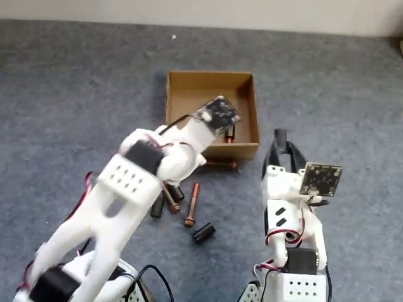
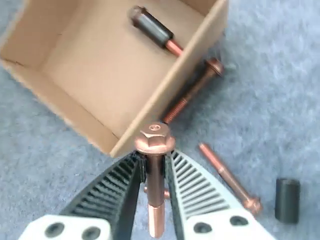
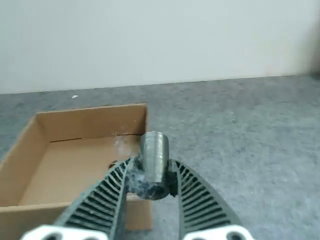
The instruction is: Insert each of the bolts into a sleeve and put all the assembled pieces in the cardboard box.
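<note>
One bolt (image 2: 155, 197) tight in left hand (image 2: 155, 157)

Both arms are white printed plastic. Left arm (image 1: 116, 201): block with a grid of small round holes, black motor housings at the joints, red and black wires along the side, dark circuit board (image 1: 217, 113) at the wrist. Right arm (image 1: 293, 217): two slanted slots, red and white wires, dark square board (image 1: 321, 178). Left gripper (image 2: 154, 156) and right gripper (image 3: 151, 166): dark ribbed fingers, white bases with round screw holes.
</note>
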### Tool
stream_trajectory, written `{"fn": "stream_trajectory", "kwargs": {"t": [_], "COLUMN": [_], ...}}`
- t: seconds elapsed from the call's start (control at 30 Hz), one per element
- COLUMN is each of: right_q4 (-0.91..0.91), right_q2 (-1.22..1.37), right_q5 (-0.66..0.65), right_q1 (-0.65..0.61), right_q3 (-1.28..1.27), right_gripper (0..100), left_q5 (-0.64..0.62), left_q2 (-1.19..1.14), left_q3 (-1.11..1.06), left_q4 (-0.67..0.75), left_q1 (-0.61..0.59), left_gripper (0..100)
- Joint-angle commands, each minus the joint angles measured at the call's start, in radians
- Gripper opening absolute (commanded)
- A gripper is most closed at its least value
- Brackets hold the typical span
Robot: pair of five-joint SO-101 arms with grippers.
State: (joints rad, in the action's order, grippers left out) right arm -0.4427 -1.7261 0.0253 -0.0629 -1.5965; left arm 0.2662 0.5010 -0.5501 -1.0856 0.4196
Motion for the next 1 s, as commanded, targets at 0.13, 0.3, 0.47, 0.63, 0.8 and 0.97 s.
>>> {"fn": "stream_trajectory", "kwargs": {"t": [0.13,0.3,0.47,0.63,0.8,0.97], "right_q4": [-0.004,0.001,0.002,0.004,0.222,0.395], "right_q2": [-0.015,-0.015,-0.015,-0.015,-0.015,-0.016], "right_q5": [0.011,0.009,0.006,0.005,0.003,0.003], "right_q1": [-0.17,-0.291,-0.371,-0.463,-0.547,-0.565], "right_q3": [0.033,0.027,0.025,-0.004,-0.117,-0.213], "right_gripper": [0.4,0.4,0.4,0.4,0.4,0.4], "left_q5": [-0.129,-0.207,-0.328,-0.42,-0.497,-0.52], "left_q2": [0.34,0.499,0.645,0.74,0.766,0.766], "left_q3": [-0.177,-0.255,-0.341,-0.372,-0.372,-0.374], "left_q4": [0.132,0.187,0.308,0.396,0.465,0.499], "left_q1": [-0.012,-0.058,-0.139,-0.159,-0.151,-0.159], "left_gripper": [1,1,1,1,1,1]}}
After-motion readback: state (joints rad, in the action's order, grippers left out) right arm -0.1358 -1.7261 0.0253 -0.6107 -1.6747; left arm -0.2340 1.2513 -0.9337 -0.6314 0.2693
